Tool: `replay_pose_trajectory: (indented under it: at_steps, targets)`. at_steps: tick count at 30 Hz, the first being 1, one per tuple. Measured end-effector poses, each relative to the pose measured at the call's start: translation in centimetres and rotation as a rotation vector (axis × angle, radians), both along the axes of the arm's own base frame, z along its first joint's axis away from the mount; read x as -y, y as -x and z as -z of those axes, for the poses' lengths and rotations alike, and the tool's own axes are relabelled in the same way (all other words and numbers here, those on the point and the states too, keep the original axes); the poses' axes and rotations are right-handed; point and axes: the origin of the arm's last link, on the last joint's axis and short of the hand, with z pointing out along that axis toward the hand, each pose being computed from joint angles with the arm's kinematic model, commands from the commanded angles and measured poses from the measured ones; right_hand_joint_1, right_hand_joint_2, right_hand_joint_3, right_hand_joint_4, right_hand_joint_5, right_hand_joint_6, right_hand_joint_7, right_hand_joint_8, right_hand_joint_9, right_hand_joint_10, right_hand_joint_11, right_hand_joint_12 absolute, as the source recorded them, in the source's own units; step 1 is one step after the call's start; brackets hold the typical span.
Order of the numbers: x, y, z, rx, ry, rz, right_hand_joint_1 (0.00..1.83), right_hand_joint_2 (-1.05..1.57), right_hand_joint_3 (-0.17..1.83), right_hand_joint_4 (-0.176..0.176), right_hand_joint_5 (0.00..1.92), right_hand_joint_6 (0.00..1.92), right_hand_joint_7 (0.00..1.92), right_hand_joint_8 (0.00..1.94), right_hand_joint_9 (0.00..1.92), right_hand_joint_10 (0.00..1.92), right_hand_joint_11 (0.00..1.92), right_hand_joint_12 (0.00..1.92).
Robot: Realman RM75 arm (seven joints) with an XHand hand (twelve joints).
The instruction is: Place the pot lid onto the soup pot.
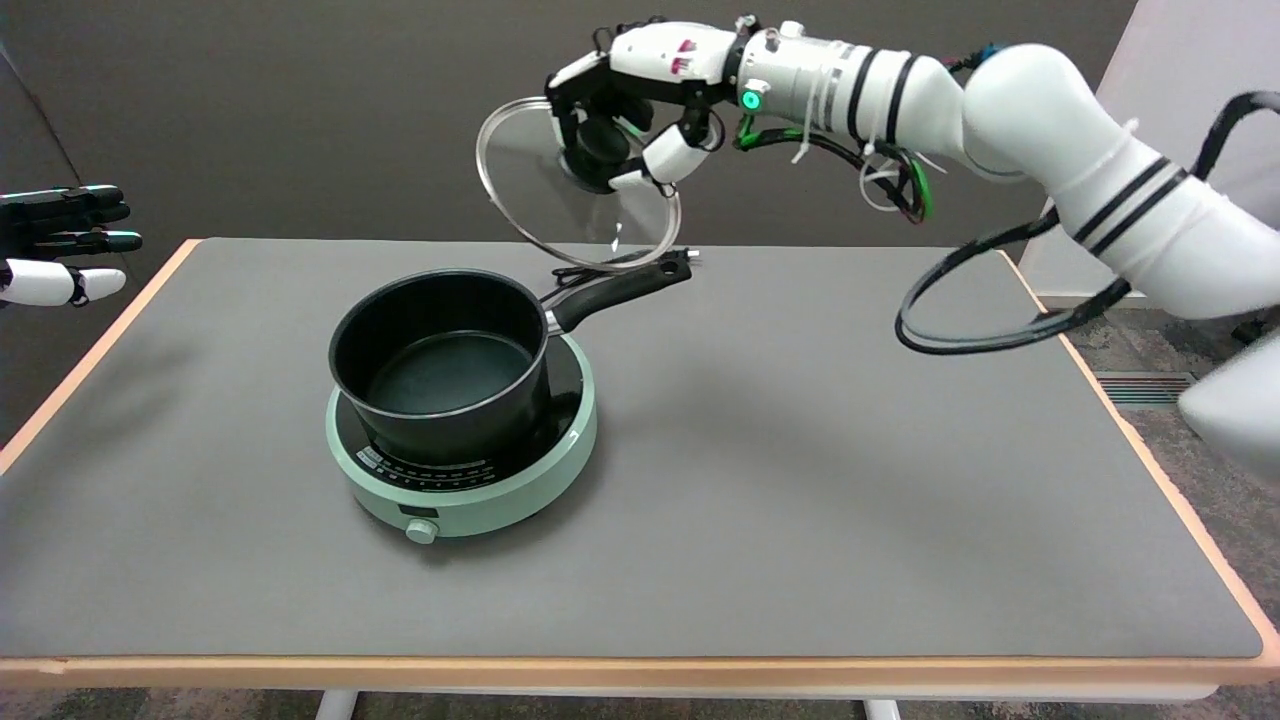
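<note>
Pot lid (560,215) in right hand (640,100)

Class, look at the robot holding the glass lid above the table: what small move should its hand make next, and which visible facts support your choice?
Probably carry the pot lid lower and toward the picture's left until it is over the soup pot, while levelling it. The right hand holds the lid by its knob, tilted, in the air above the pot's handle, and the pot on the green cooker is uncovered.

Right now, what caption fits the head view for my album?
Robot's right hand holds a tilted glass lid by its knob above the open black pot on a green cooker.
</note>
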Motion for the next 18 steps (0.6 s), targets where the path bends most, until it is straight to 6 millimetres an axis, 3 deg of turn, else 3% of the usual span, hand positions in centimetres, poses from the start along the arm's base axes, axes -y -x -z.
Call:
replay_pose_trajectory:
  at_steps: [9,18]
  targets:
    - [1.2,-1.3,2.0,-0.023,-0.052,0.04,1.35,0.9,0.59,0.176,0.54,1.32,0.85,1.37,0.79,1.88,0.55,1.81]
    - [3.1,-1.1,3.8,-0.112,-0.114,0.175,1.34,0.93,0.55,0.176,0.51,1.33,0.82,1.4,0.73,1.92,0.43,1.89]
